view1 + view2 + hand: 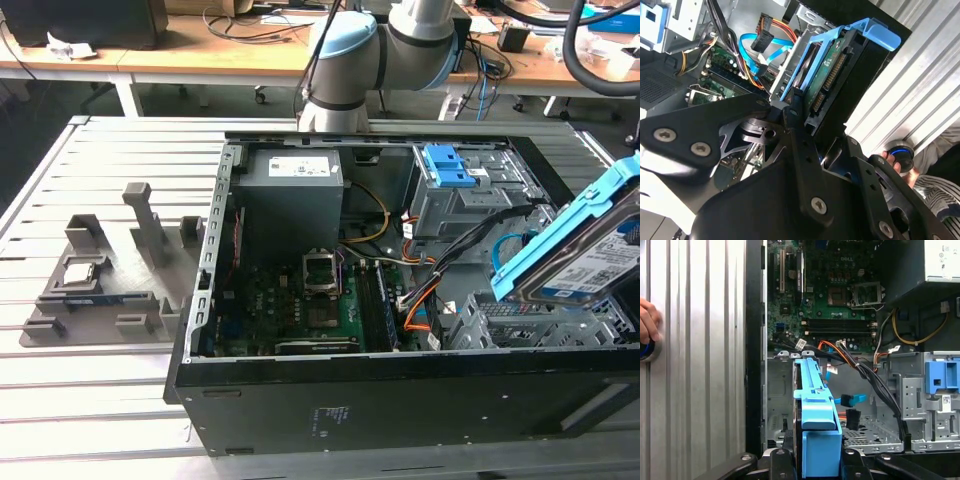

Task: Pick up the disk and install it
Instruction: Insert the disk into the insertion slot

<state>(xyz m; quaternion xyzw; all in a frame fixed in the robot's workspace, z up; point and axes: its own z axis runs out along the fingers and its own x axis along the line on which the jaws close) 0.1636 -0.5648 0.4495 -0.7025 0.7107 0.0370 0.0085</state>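
The disk, a silver hard drive with a white-and-blue label and blue side rails, hangs tilted above the open computer case at the exterior view's right. My gripper is shut on it, and the black fingers clamp its connector end. In the second wrist view the disk shows its circuit-board side and blue rail. In the first wrist view the disk stands edge-on over the grey drive cage, rising from my gripper.
Inside the case are a grey power-supply box, a green motherboard, orange and blue cables and a drive bay with blue latches. A grey parts fixture lies at the exterior view's left. A person's hand rests outside the case.
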